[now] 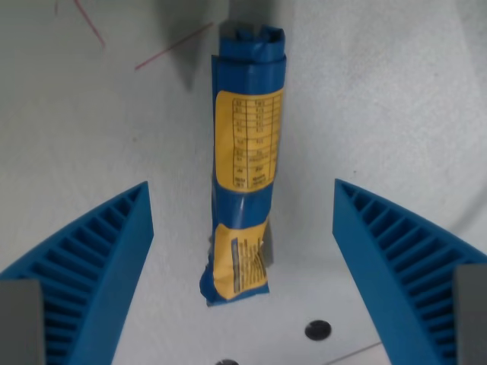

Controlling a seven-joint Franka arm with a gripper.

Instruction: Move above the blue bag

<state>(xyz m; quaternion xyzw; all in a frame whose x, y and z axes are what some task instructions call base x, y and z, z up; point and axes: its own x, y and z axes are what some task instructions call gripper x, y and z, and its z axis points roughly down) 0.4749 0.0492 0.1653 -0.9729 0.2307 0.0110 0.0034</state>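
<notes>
**Gripper lined up over the bag, fingers spread**

The table [396,99] fills the frame, a pale grey surface with thin red lines in the upper left and a dark shadow patch at top centre. Against it stand the two blue ribbed fingers [91,274] of the gripper [242,190], one in the lower left and one in the lower right of the frame. They are wide apart and hold nothing.

The bag [247,129] lies between them, a rolled blue packet with yellow printed labels, running from the top centre down to the lower centre of the frame. It leans slightly, its lower end drifting toward the left. Neither finger touches it; bare table shows on both sides.

Below the bag, near the bottom edge, sit a small dark hole [317,330] and part of another.

Judging from this view, the step looks close to done. To finish it well, the arm should centre the gap on the bag's middle rather than its lower end, and turn the wrist a touch so the fingers square up with the bag's long axis. Height should stay clear of the bag, with the fingers kept spread.
</notes>
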